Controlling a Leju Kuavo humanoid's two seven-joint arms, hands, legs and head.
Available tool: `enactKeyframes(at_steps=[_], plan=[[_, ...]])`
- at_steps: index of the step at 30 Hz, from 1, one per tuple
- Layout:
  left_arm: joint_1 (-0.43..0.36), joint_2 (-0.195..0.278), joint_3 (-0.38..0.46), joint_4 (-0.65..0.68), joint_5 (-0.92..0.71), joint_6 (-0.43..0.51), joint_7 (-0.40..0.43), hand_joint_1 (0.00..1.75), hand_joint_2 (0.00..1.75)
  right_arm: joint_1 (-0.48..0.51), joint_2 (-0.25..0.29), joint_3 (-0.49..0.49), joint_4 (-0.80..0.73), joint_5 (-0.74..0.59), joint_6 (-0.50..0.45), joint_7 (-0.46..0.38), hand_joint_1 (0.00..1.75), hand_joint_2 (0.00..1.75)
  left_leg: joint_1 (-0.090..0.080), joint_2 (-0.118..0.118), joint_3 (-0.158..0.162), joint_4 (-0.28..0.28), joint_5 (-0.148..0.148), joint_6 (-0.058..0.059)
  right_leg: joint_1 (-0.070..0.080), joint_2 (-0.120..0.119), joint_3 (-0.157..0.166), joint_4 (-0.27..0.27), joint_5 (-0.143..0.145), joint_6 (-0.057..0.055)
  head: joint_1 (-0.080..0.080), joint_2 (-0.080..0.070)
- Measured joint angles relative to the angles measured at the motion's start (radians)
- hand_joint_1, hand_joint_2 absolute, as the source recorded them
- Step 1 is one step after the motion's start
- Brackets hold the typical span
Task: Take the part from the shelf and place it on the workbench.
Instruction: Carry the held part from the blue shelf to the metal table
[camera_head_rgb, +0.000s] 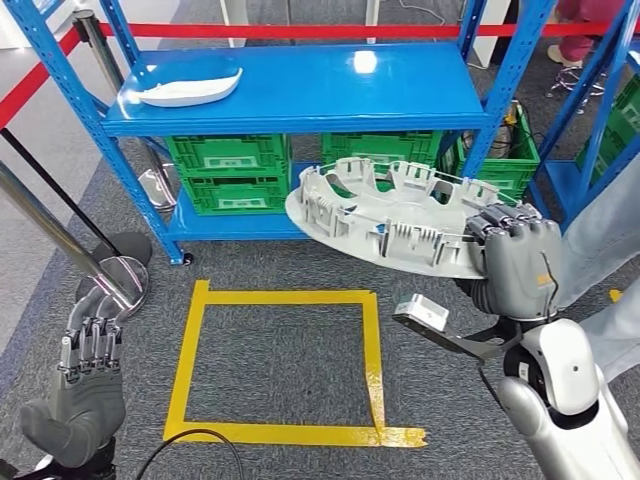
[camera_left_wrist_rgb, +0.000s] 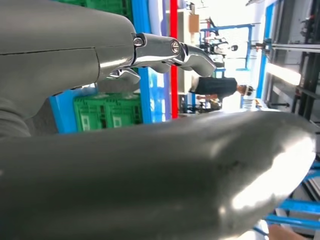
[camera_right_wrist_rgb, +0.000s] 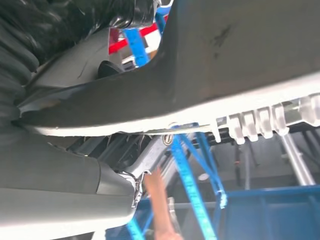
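A large light grey moulded part (camera_head_rgb: 392, 215), long and curved with ribs and clips on its upper face, hangs in the air in front of the blue shelf (camera_head_rgb: 302, 95). My right hand (camera_head_rgb: 517, 262) grips it at its right end; the right wrist view shows the part's dark underside (camera_right_wrist_rgb: 226, 55) close above the hand (camera_right_wrist_rgb: 56, 185). A second white part (camera_head_rgb: 189, 90) lies on the shelf's top board at the left. My left hand (camera_head_rgb: 87, 385) hangs low at the left with fingers apart and holds nothing; in the left wrist view its fingers (camera_left_wrist_rgb: 166, 50) are stretched out.
Green crates (camera_head_rgb: 230, 170) stand on the shelf's lower level. A yellow tape rectangle (camera_head_rgb: 279, 365) marks the grey carpet below the part. Chrome barrier posts (camera_head_rgb: 124, 275) and red tape stand at the left. A person's legs (camera_head_rgb: 604, 260) are close at my right.
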Motion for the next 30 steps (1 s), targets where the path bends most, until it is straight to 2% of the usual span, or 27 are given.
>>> enactKeyframes(at_steps=[1, 3, 4, 5, 6, 7, 8, 10, 11, 12, 14, 15, 16, 18, 20, 21, 22, 23, 25, 26, 27, 30], plan=[[0.000, 0.001, 0.000, 0.000, 0.000, 0.001, 0.000, 0.00, 0.00, 0.001, 0.000, -0.001, -0.001, 0.000, 0.000, 0.001, 1.75, 1.75, 0.001, -0.001, -0.008, 0.020, -0.020, -0.006, -0.002, -0.001, -0.005, -0.001, 0.006, -0.009, -0.001, 0.000], [0.000, 0.004, 0.000, 0.000, 0.000, 0.004, 0.000, 0.00, 0.00, 0.001, 0.000, -0.002, -0.003, 0.000, 0.000, 0.002, 1.75, 1.75, 0.005, -0.002, -0.044, 0.119, -0.096, -0.017, -0.002, -0.003, -0.019, -0.002, 0.019, -0.020, -0.004, 0.000], [0.000, 0.004, 0.000, 0.000, -0.001, 0.004, 0.000, 0.00, 0.00, 0.002, 0.000, -0.003, -0.004, 0.000, 0.000, 0.002, 1.75, 1.75, 0.007, -0.002, -0.064, 0.187, -0.137, -0.021, -0.001, -0.004, -0.028, -0.002, 0.025, -0.023, -0.005, 0.000], [0.000, 0.005, 0.000, 0.000, -0.002, 0.005, 0.000, 0.00, 0.00, 0.005, 0.000, -0.003, -0.005, -0.002, -0.001, 0.002, 1.75, 1.75, 0.009, -0.002, -0.078, 0.241, -0.165, -0.023, 0.000, -0.003, -0.037, -0.001, 0.031, -0.023, -0.005, 0.000], [0.001, 0.006, -0.001, 0.000, -0.002, 0.005, 0.000, 0.00, 0.00, 0.010, 0.000, -0.004, -0.005, -0.004, -0.001, 0.001, 1.75, 1.75, 0.009, -0.002, -0.076, 0.265, -0.175, -0.022, 0.002, -0.003, -0.044, -0.001, 0.037, -0.024, -0.005, 0.000], [0.001, 0.007, -0.001, 0.000, -0.004, 0.005, 0.000, 0.00, 0.00, 0.015, -0.001, -0.006, -0.006, -0.007, -0.002, 0.000, 1.75, 1.75, 0.009, -0.002, -0.056, 0.249, -0.166, -0.019, 0.004, -0.003, -0.051, -0.001, 0.042, -0.023, -0.005, 0.000], [0.001, 0.008, -0.002, 0.000, -0.005, 0.005, 0.000, 0.00, 0.00, 0.022, -0.001, -0.008, -0.008, -0.010, -0.003, 0.000, 1.75, 1.75, 0.008, -0.002, -0.018, 0.197, -0.143, -0.013, 0.006, -0.003, -0.057, -0.001, 0.048, -0.023, -0.005, 0.000], [0.000, 0.009, -0.006, 0.000, -0.010, 0.007, 0.000, 0.00, 0.00, 0.039, -0.004, -0.015, -0.018, -0.013, -0.007, -0.003, 1.75, 1.75, 0.002, -0.002, 0.073, 0.051, -0.098, 0.007, 0.009, -0.003, -0.065, -0.001, 0.057, -0.019, -0.004, 0.000], [-0.001, 0.010, -0.010, 0.000, -0.013, 0.008, -0.002, 0.00, 0.00, 0.048, -0.006, -0.020, -0.023, -0.015, -0.012, -0.004, 1.75, 1.75, -0.002, -0.002, 0.102, 0.001, -0.086, 0.015, 0.009, -0.004, -0.068, -0.001, 0.062, -0.015, -0.004, 0.000], [-0.001, 0.011, -0.015, 0.000, -0.016, 0.010, -0.003, 0.00, 0.00, 0.057, -0.009, -0.026, -0.028, -0.016, -0.018, -0.006, 1.75, 1.75, -0.007, -0.002, 0.114, -0.025, -0.081, 0.021, 0.007, -0.006, -0.071, -0.001, 0.066, -0.010, -0.004, 0.000], [0.000, 0.012, -0.024, 0.000, -0.020, 0.012, -0.006, 0.00, 0.00, 0.072, -0.014, -0.038, -0.037, -0.016, -0.026, -0.007, 1.75, 1.75, -0.011, -0.001, 0.110, -0.034, -0.070, 0.027, 0.005, -0.008, -0.074, -0.004, 0.076, 0.004, -0.004, 0.000], [0.000, 0.013, -0.028, 0.000, -0.021, 0.013, -0.006, 0.00, 0.00, 0.079, -0.017, -0.043, -0.041, -0.016, -0.028, -0.008, 1.75, 1.75, -0.010, 0.001, 0.108, -0.042, -0.062, 0.030, 0.005, -0.007, -0.079, -0.003, 0.074, 0.010, -0.004, 0.000], [-0.001, 0.013, -0.032, 0.000, -0.022, 0.015, -0.007, 0.00, 0.00, 0.085, -0.020, -0.049, -0.044, -0.016, -0.028, -0.009, 1.75, 1.75, -0.007, 0.002, 0.106, -0.050, -0.052, 0.034, 0.006, -0.005, -0.087, 0.008, 0.060, 0.014, -0.002, 0.000], [-0.003, 0.014, -0.042, 0.000, -0.023, 0.020, -0.008, 0.00, 0.00, 0.097, -0.025, -0.058, -0.049, -0.017, -0.030, -0.014, 1.75, 1.75, -0.002, 0.006, 0.097, -0.060, -0.034, 0.039, 0.006, -0.001, -0.124, 0.091, -0.005, 0.021, 0.003, 0.000], [-0.002, 0.016, -0.052, 0.001, -0.024, 0.031, -0.009, 0.00, 0.00, 0.106, -0.027, -0.063, -0.052, -0.020, -0.030, -0.022, 1.75, 1.75, -0.002, 0.007, 0.077, -0.056, -0.024, 0.042, 0.006, 0.000, -0.166, 0.218, -0.074, 0.027, 0.006, 0.000], [-0.002, 0.017, -0.057, 0.001, -0.023, 0.037, -0.009, 0.00, 0.00, 0.112, -0.027, -0.065, -0.053, -0.022, -0.030, -0.026, 1.75, 1.75, -0.002, 0.007, 0.068, -0.052, -0.020, 0.041, 0.006, -0.001, -0.172, 0.254, -0.087, 0.029, 0.006, 0.000], [-0.002, 0.019, -0.061, 0.001, -0.023, 0.041, -0.010, 0.00, 0.00, 0.117, -0.027, -0.066, -0.054, -0.025, -0.030, -0.029, 1.75, 1.75, -0.002, 0.007, 0.059, -0.047, -0.017, 0.041, 0.006, -0.001, -0.159, 0.252, -0.083, 0.031, 0.006, 0.000], [-0.001, 0.020, -0.065, 0.001, -0.023, 0.043, -0.010, 0.00, 0.00, 0.121, -0.027, -0.067, -0.054, -0.027, -0.030, -0.030, 1.75, 1.75, -0.001, 0.007, 0.052, -0.042, -0.015, 0.039, 0.005, -0.001, -0.126, 0.211, -0.062, 0.032, 0.006, 0.000], [-0.001, 0.022, -0.069, 0.001, -0.022, 0.046, -0.013, 0.00, 0.00, 0.124, -0.027, -0.069, -0.056, -0.036, -0.029, -0.034, 1.75, 1.75, -0.002, 0.007, 0.039, -0.026, -0.015, 0.033, 0.003, -0.002, -0.040, 0.074, -0.024, 0.034, 0.006, 0.000], [-0.001, 0.023, -0.070, 0.001, -0.023, 0.048, -0.017, 0.00, 0.00, 0.124, -0.028, -0.070, -0.058, -0.045, -0.029, -0.036, 1.75, 1.75, -0.003, 0.007, 0.034, -0.018, -0.015, 0.029, 0.003, -0.001, -0.009, 0.025, -0.014, 0.030, 0.006, 0.000], [-0.001, 0.025, -0.072, 0.001, -0.023, 0.050, -0.021, 0.00, 0.00, 0.125, -0.028, -0.072, -0.061, -0.058, -0.029, -0.041, 1.75, 1.75, -0.006, 0.007, 0.029, -0.011, -0.014, 0.024, 0.003, 0.001, 0.006, -0.001, -0.012, 0.024, 0.006, 0.000], [-0.001, 0.032, -0.080, 0.001, -0.024, 0.057, -0.034, 0.00, 0.00, 0.132, -0.028, -0.076, -0.067, -0.103, -0.028, -0.060, 1.75, 1.75, -0.006, 0.007, 0.022, -0.003, -0.011, 0.012, 0.003, 0.005, 0.004, 0.001, -0.004, 0.003, 0.005, 0.000]])
